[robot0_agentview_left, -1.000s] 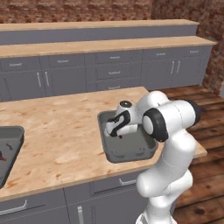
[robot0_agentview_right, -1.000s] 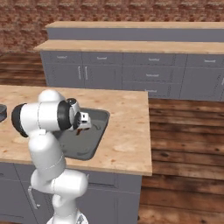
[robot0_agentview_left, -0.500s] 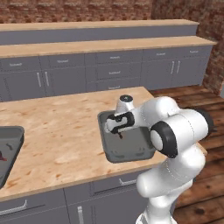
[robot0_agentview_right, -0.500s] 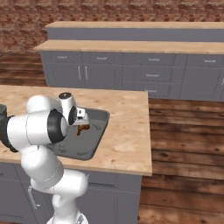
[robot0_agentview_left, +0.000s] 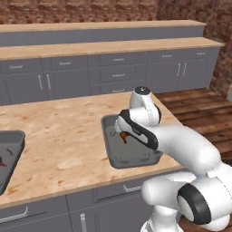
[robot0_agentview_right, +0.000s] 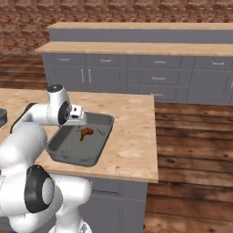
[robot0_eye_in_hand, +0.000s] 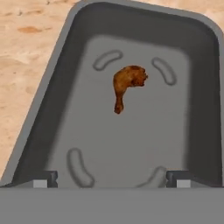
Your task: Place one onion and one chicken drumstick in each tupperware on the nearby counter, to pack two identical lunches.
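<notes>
Hand view looks straight down into a shallow grey rectangular tupperware tray [robot0_eye_in_hand: 61,100] with rounded corners, where a small orange-brown chicken drumstick [robot0_eye_in_hand: 127,85] lies loose on the floor, slightly toward twelve o'clock of centre, its thin bone end pointing to six o'clock. The two-finger gripper [robot0_eye_in_hand: 111,179] hangs above with its dark fingertips [robot0_eye_in_hand: 43,178] spread wide apart, grasping nothing. From the left base view, the tray [robot0_agentview_left: 113,156] sits on the light wood-grain counter [robot0_agentview_left: 63,140], and a second grey tray [robot0_agentview_left: 13,145] rests at nine o'clock, well apart.
</notes>
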Robot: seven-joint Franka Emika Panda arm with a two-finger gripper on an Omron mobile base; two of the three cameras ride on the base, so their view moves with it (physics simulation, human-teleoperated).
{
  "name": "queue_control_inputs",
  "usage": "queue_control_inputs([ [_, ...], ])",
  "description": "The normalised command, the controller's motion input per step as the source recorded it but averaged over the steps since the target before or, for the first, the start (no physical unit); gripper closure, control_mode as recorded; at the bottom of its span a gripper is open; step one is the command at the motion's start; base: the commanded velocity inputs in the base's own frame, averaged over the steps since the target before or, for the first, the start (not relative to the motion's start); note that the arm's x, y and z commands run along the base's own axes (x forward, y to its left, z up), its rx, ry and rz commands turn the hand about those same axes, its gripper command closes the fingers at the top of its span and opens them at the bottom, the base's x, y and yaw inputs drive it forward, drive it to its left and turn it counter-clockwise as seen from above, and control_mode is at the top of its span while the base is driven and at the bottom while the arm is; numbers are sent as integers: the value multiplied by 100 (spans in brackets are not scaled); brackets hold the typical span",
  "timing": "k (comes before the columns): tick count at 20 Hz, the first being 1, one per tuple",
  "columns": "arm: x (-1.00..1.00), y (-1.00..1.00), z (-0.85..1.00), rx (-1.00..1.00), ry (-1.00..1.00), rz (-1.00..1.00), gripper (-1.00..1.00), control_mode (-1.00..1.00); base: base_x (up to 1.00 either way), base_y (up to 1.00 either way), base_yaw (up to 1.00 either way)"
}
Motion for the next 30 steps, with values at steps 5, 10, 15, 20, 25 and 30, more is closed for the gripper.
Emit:
queue_control_inputs([
  [5,-100,-40,74,8,-10,-20,-100,-100,0,0,0],
  [10,-100,-27,45,3,-22,-7,-100,-100,0,0,0],
  [15,-78,-1,33,0,-40,4,-100,-100,0,0,0],
  [20,-69,0,47,0,-40,2,-100,-100,0,0,0],
  [25,0,0,0,0,0,0,-100,100,-65,-25,0],
  [30,0,0,0,0,0,0,-100,100,-80,-86,-7],
])
